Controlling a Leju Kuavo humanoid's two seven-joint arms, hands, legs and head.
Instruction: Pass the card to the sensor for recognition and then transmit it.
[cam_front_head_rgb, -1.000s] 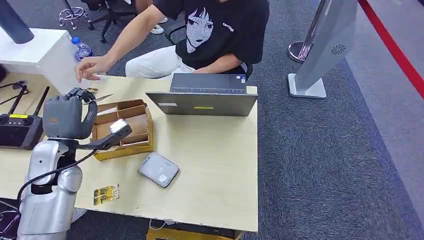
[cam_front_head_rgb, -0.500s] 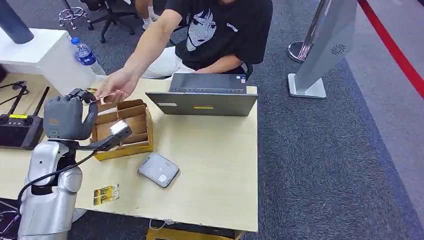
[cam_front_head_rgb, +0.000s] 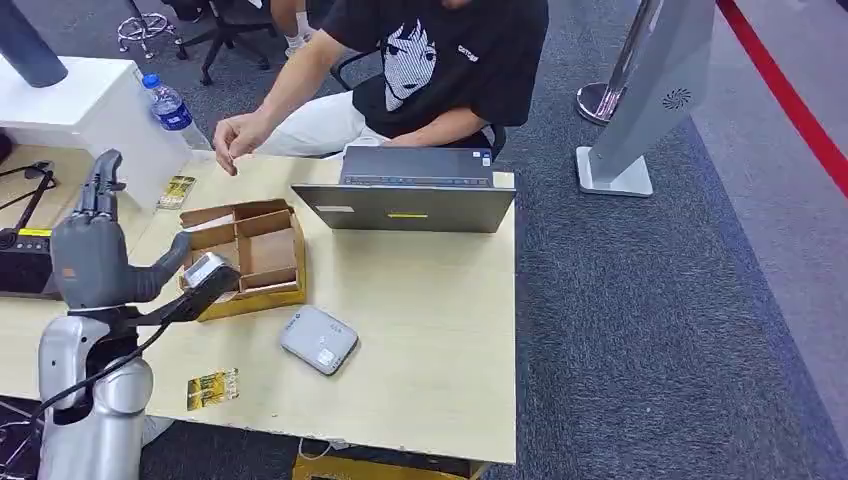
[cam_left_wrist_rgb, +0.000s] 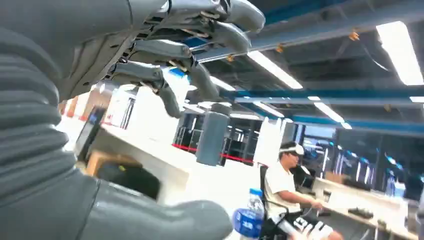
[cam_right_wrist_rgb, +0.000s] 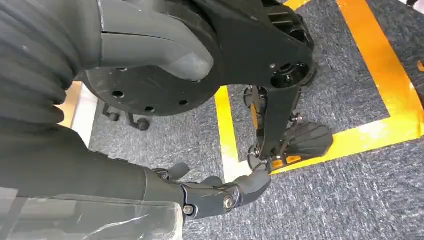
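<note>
Two cards lie on the desk: one (cam_front_head_rgb: 212, 388) at the front edge, one (cam_front_head_rgb: 177, 190) at the back. Left hand (cam_front_head_rgb: 92, 255) raised, released, empty. Step unclear: card already handed off, or next grasp pending.

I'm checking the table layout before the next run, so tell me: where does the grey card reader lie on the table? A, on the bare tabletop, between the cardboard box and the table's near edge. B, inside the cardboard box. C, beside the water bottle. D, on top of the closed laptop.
A: the head view shows the grey card reader flat on the bare table, nearer the robot than the cardboard box, apart from the laptop.
</note>
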